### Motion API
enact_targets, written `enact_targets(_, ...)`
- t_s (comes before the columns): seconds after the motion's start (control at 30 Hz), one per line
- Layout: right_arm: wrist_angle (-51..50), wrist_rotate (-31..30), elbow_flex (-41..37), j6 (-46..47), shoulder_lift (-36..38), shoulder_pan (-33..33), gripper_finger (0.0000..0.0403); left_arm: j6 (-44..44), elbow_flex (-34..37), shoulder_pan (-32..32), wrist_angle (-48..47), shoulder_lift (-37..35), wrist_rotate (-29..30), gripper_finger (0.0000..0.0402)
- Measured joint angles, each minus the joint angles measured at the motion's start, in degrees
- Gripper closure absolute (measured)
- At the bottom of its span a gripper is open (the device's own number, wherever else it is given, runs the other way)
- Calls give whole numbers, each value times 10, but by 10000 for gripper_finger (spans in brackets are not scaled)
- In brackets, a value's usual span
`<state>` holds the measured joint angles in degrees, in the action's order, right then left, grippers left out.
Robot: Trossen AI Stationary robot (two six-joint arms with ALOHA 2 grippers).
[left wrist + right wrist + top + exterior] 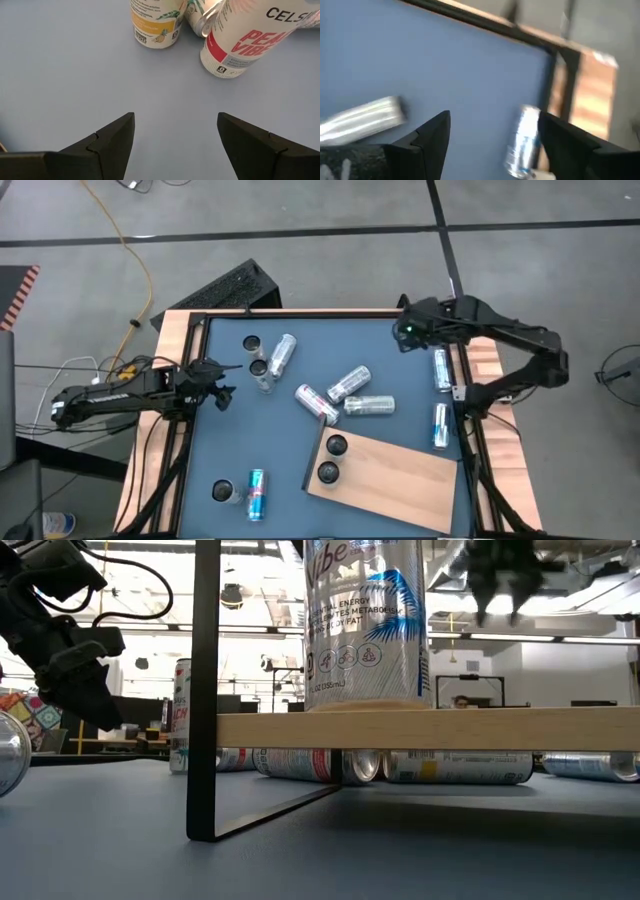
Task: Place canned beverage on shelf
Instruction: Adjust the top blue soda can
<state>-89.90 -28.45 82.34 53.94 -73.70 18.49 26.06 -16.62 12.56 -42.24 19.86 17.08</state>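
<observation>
At nine o'clock on the surface (400, 480), the left gripper (222, 385) hovers, jaws apart, empty; right gripper (405, 332) at one o'clock likewise; two cans (331, 459) stand on the shelf (400, 475).

Blue-grey tabletop (230, 435) with scattered cans (348, 383), shelf (400, 480)

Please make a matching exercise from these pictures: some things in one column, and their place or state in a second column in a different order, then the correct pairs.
Things:
1. shelf
2. two upright cans
3. left end effector
4. right end effector

Places or states:
A. open, at the table's far right corner
B. standing on one end of the wooden board
C. lying across the near right part of the blue-grey tabletop
D. open, empty, near the table's left edge, close to a group of cans

Pairs: 1-C, 2-B, 3-D, 4-A
</observation>
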Motion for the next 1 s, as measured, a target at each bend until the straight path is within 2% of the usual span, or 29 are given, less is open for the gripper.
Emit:
enact_targets(0.13, 4, 40, -113, 20, 45, 60, 117, 0, 0, 0, 0, 0, -3, 132)
enact_targets(0.27, 4, 44, -190, 31, 59, 101, 117, 1, 0, 0, -2, 0, -3, 132)
enact_targets(0.4, 21, 46, -254, 46, 59, 122, 117, 1, 0, 0, -3, 0, -3, 132)
enact_targets(0.53, 85, 94, -317, 42, 59, 125, 117, 1, 0, 0, -3, 0, -3, 132)
enact_targets(0.73, 150, 107, -380, 41, 59, 147, 117, 1, 0, 0, -3, 0, -2, 132)
enact_targets(1.0, 213, 107, -387, 85, 57, 181, 117, 1, 0, 0, -4, 0, -2, 132)
